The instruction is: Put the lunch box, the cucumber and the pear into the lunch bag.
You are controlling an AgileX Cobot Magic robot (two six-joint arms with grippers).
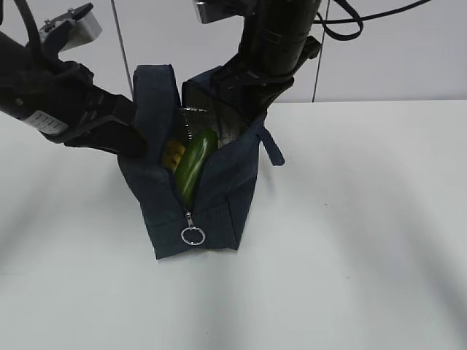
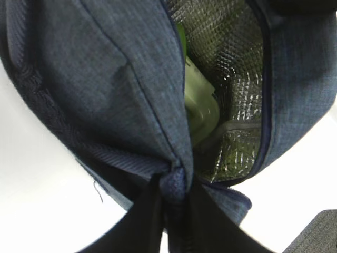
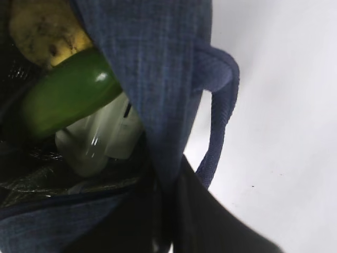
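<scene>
Bag (image 1: 219,189) stands mid-table, mouth held open. Left claw (image 2: 174,197) is clenched on the left rim fabric; right claw (image 3: 166,211) is clenched on the right rim by the handle (image 3: 218,121). Cucumber (image 1: 195,165) leans inside, below the raised rims, pear (image 1: 173,153) just left of it, box (image 3: 102,139) beneath both. All three look loaded. Best now: keep both rims level, let go gently, and leave the cucumber tip below the zipper (image 1: 192,232).

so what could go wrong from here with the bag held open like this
1. The cucumber leans inside the lunch bag, below its rims; it may block the zipper or tip out.
2. Both grippers, left gripper and right gripper, pinch the fabric edges; releasing could let the walls sag onto the pear.
</scene>
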